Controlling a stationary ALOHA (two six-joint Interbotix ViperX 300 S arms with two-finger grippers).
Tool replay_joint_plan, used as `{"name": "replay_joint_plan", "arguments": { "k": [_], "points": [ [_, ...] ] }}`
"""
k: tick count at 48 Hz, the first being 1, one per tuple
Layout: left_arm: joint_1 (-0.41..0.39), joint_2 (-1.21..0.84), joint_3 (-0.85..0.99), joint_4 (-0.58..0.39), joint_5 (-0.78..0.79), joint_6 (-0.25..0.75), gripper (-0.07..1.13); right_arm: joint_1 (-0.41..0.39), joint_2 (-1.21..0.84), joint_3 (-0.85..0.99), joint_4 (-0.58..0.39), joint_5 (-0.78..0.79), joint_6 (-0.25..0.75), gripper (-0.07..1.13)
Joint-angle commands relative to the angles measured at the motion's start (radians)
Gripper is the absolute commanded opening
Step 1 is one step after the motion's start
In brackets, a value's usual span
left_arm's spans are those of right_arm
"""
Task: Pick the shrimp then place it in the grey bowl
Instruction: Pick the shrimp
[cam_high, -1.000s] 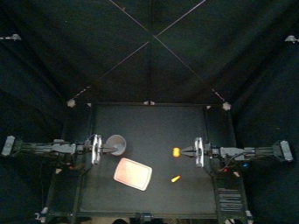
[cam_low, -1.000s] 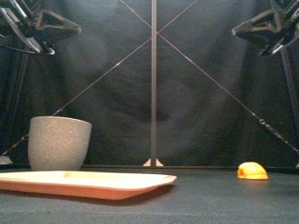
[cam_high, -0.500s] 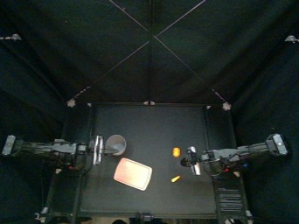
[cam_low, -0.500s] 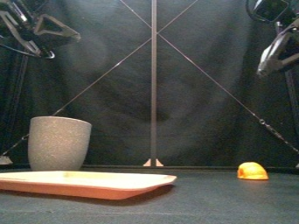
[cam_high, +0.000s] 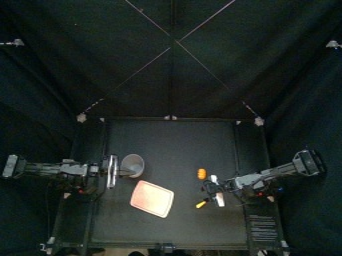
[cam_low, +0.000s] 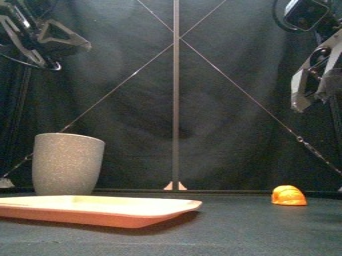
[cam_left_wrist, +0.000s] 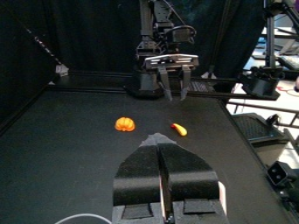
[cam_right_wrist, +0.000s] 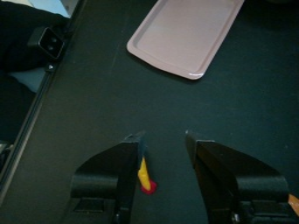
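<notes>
Right gripper (cam_right_wrist: 163, 136) is part open and empty, hanging well above the shrimp (cam_right_wrist: 143, 172), which shows between its jaws, close to one of them; the pink tray (cam_right_wrist: 187, 35) lies ahead of it; left gripper (cam_left_wrist: 160, 140), jaws pressed together on nothing, rests just beside the grey bowl (cam_high: 132, 163)

Right claw (cam_right_wrist: 163, 136), jaws spread apart over the black worktop (cam_right_wrist: 105, 96): a slim orange toy (cam_right_wrist: 143, 171) is seen on the worktop low between the jaws, close beside one of them, and a flat pink tray (cam_right_wrist: 187, 35) is laid well beyond the tips.
</notes>
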Motion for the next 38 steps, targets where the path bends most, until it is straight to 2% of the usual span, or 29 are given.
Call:
{"name": "replay_joint_plan", "arguments": {
  "k": [1,16,38],
  "points": [
    [0.002,0.005,-0.014,-0.003,-0.009,0.002,0.12,0.006,0.061,-0.034,0.009,-0.025,0.002,0.8],
    [-0.005,0.005,-0.014,-0.003,-0.009,0.003,0.12,0.06,0.275,-0.087,0.064,0.052,-0.002,0.8],
    [-0.006,0.005,-0.014,-0.003,-0.011,0.002,0.12,0.074,0.353,-0.089,0.069,0.097,-0.002,0.8]
  ]
}}
